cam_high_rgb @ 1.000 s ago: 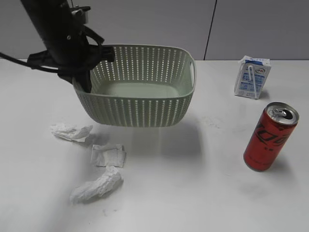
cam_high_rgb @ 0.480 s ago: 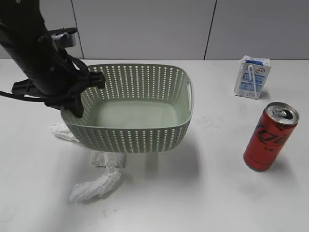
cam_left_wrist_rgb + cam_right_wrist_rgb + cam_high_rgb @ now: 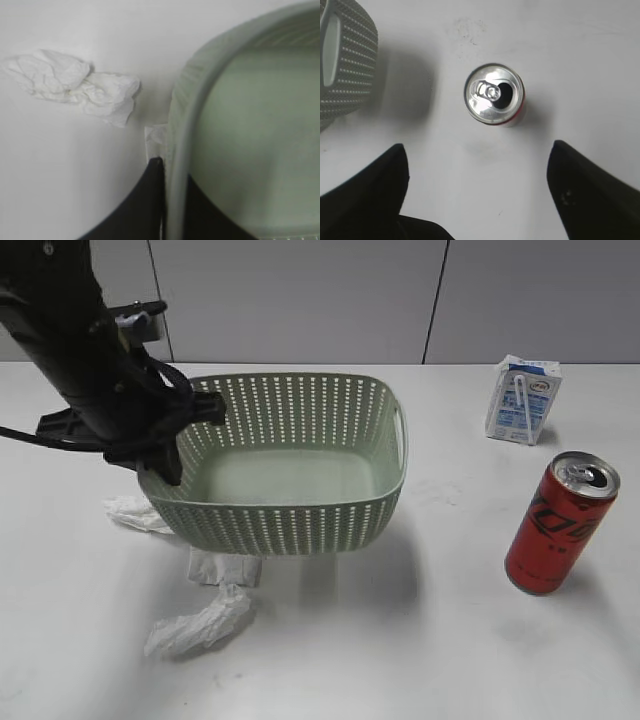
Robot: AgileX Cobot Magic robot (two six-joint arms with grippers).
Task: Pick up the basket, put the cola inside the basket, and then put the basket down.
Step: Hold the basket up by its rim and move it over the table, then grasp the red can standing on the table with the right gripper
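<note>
The pale green slotted basket (image 3: pixel 300 470) hangs tilted just above the table at centre left. My left gripper (image 3: pixel 172 455) is shut on its left rim; the left wrist view shows the rim (image 3: pixel 177 165) clamped between the black fingers (image 3: pixel 172 172). The red cola can (image 3: pixel 558 523) stands upright on the table at the right, silver top open. In the right wrist view the can (image 3: pixel 495 95) lies straight below and ahead of my right gripper (image 3: pixel 477 155), which is wide open, empty and above the table. The right arm does not show in the exterior view.
A white-and-blue drink carton (image 3: pixel 522 400) stands at the back right. Crumpled white tissues (image 3: pixel 200 625) lie under and in front of the basket's left side, one more (image 3: pixel 75 85) beside the rim. A grey wall runs behind the table.
The left arm carried the basket down and toward the front from a higher position, over the tissues; in the last half second it shifted slightly right. The can and carton stayed put.
</note>
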